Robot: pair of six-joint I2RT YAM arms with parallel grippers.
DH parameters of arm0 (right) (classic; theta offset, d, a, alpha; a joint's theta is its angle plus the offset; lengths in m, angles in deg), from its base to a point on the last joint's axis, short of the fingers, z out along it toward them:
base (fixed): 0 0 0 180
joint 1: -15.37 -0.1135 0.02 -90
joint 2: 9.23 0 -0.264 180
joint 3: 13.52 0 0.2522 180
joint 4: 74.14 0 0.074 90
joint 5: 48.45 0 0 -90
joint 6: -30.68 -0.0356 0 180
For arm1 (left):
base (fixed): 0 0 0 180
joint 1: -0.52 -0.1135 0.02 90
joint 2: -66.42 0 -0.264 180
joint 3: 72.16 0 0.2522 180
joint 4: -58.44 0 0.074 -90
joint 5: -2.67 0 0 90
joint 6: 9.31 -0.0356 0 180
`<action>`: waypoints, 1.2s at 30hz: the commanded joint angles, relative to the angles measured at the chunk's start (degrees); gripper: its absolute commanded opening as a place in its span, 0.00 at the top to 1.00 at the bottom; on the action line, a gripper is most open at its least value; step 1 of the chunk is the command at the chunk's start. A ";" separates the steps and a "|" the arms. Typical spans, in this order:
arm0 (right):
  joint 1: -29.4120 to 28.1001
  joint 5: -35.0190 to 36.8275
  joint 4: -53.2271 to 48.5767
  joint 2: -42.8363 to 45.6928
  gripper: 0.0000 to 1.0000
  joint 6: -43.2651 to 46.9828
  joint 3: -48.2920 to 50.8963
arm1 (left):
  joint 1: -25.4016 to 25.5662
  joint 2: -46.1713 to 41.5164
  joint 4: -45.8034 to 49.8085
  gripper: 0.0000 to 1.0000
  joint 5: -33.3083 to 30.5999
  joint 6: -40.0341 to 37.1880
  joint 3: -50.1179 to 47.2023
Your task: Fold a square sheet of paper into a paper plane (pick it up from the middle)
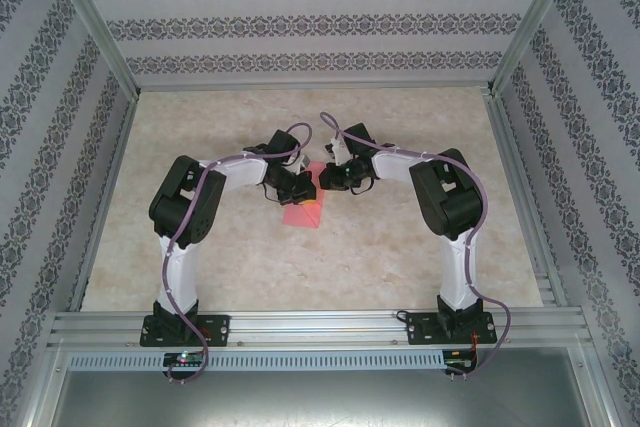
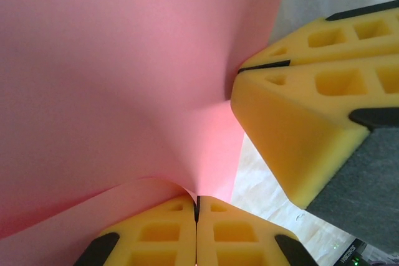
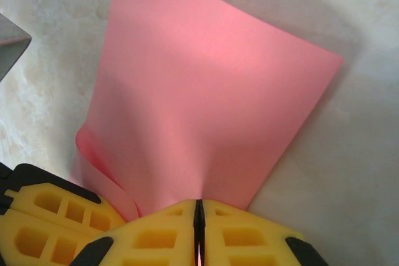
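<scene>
Centre of the bench (image 1: 400,247): my left fingers (image 2: 204,216) and my right fingers (image 3: 207,219) meet over the salmon-pink square sheet of paper (image 3: 206,104). Each pair is pressed together, with the paper pinched in the seam between its yellow pads. From above, the two wrists nearly touch, and the sheet slopes down from them toward the near side of the bench.

From the left wrist, the right fingers bite the sheet's edge just beside my own grip, and the paper bellies in a smooth curve between the two pinches. From the right wrist, the sheet fans away from the grip with a shadow under its far corner. I cannot tell whether that corner rests on the bench. A flap curls back on itself at the lower left, next to the left fingers.

The sheet looks almost weightless, thin and limp. Soft puckers radiate from each pinch, so I judge it will take a crease wherever it is squeezed and will sag wherever it is not held. The matte surface should not slip between the foam pads.

Tearing seems the main risk if my two grips pull apart. The best hold is probably a shallow nip at the edge or along the intended centre line, with the two grips moving together.
</scene>
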State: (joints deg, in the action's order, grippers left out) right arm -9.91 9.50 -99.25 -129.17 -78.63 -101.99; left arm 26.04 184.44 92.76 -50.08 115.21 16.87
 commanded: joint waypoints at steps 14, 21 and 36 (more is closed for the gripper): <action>-0.12 0.99 -2.28 -0.99 0.89 1.60 2.03 | 0.50 -0.05 2.73 0.92 -4.27 -1.71 0.73; 0.12 1.03 -2.39 -0.89 0.90 1.79 2.21 | 0.52 -0.77 3.32 0.92 -5.32 -2.09 0.32; 0.50 1.06 -2.35 -0.97 0.90 1.91 2.13 | 0.50 -1.61 4.31 0.91 -7.08 -2.52 0.47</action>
State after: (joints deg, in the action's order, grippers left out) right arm -9.84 9.17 -98.73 -129.17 -78.37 -101.73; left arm 26.08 183.69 93.96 -53.64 113.88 16.95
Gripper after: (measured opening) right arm 0.101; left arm 0.089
